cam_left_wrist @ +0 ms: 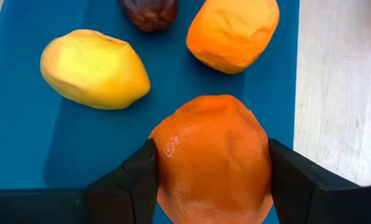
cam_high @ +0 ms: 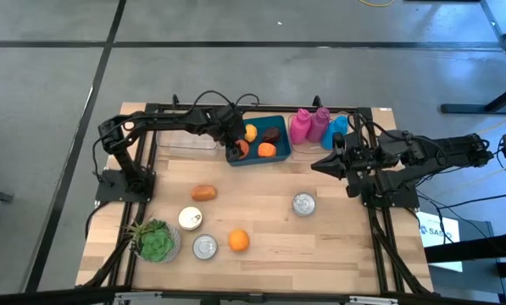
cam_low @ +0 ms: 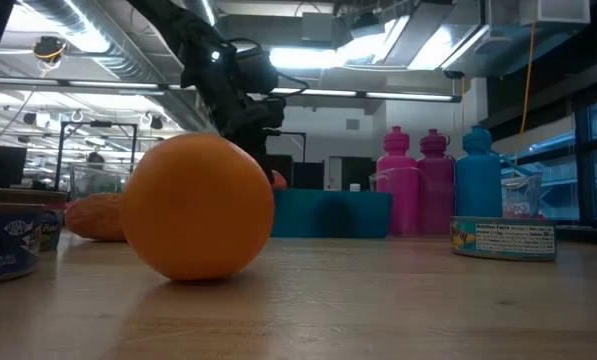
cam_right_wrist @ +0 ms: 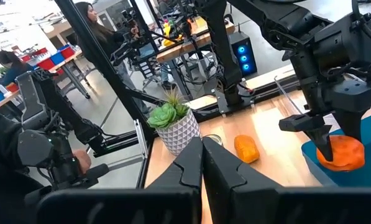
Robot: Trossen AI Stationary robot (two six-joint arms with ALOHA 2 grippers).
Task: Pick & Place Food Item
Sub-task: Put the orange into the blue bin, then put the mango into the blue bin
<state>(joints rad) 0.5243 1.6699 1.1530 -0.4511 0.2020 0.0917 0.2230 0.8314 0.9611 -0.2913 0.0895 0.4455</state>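
A: Here, which gripper is at work, and what does it hold?

B: The left gripper point(cam_left_wrist: 210, 186) is over the blue bin point(cam_high: 257, 158), at the bin's left end. Its fingers point(cam_left_wrist: 132, 183) press on both sides of an orange fruit point(cam_left_wrist: 213, 158), so it is clamped on that fruit. In the right wrist view the same fruit point(cam_right_wrist: 340, 152) sits at the bin's rim, pinched from above.

A: What else lies in the bin?

B: A yellow fruit point(cam_left_wrist: 93, 68), a second orange fruit point(cam_left_wrist: 233, 30) and a dark brown item point(cam_left_wrist: 149, 11) rest on the bin floor, apart from the held fruit. Whether the held fruit touches the floor cannot be told.

A: And the right gripper?

B: The right gripper point(cam_high: 314, 167) waits to the right of the bin, just in front of the bottles, with its fingers closed together on nothing.

A: What stands around the bin?

B: Directly right of it: two pink bottles point(cam_high: 308, 125) and a blue bottle point(cam_high: 336, 131). Directly left of it: a clear container point(cam_high: 187, 141). In front of the bin, on the wooden table point(cam_high: 337, 241): a brown potato-like item point(cam_high: 203, 193), an orange point(cam_high: 238, 241), three tins point(cam_high: 303, 204) point(cam_high: 191, 219) point(cam_high: 205, 246), and, farthest to the front-left, a potted succulent point(cam_high: 155, 240).
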